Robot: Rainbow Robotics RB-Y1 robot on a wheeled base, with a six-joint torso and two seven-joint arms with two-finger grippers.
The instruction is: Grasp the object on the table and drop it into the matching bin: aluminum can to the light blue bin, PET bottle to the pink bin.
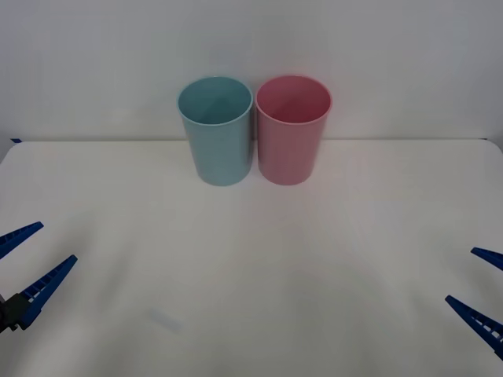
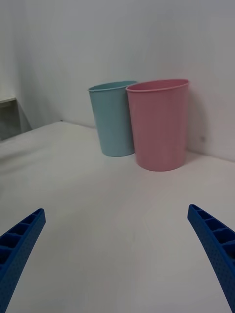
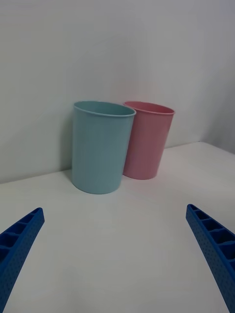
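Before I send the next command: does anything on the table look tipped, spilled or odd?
Nothing tipped or spilled. The light blue bin and pink bin stand upright, side by side at the table's far edge. Left gripper and right gripper wait open, raised at either side.

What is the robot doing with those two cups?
Nothing is being held right now. The light blue bin and the pink bin stand side by side at the far edge of the white table. The left gripper and right gripper hang open near the table's sides.
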